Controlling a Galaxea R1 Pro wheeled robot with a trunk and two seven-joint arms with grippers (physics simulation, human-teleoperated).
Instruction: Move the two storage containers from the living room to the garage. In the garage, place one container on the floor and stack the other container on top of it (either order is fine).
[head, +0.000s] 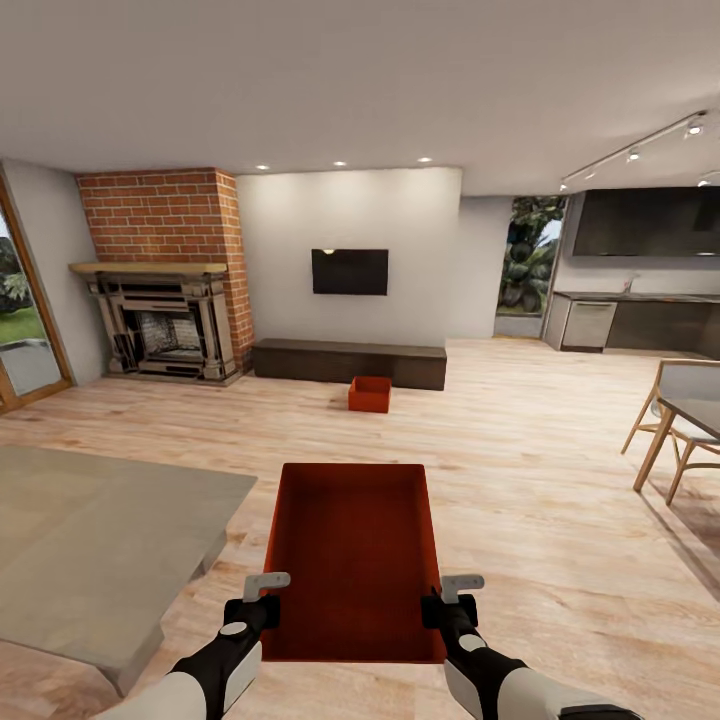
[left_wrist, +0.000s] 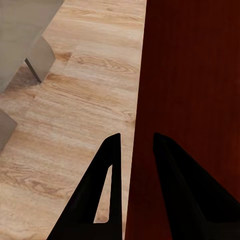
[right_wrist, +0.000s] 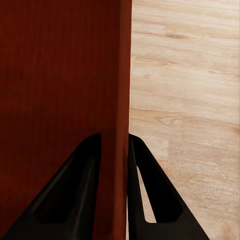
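So the near storage container (head: 355, 560) sits low centre in the head view, held above the wood-plank floor (head: 560, 480). It's a plain orange-red open bin, thin walls, darker inside, no lid. The left gripper (head: 268, 598) has its fingers (left_wrist: 107, 200) pinched over the left side wall, and the right gripper (head: 448, 600) clamps the right wall the same way, one finger each side. The second container (head: 370, 394) is mid-frame on the floor, just in front of the dark bench (head: 340, 360) under the TV (head: 349, 271), with the brick fireplace (head: 165, 280) at upper left.
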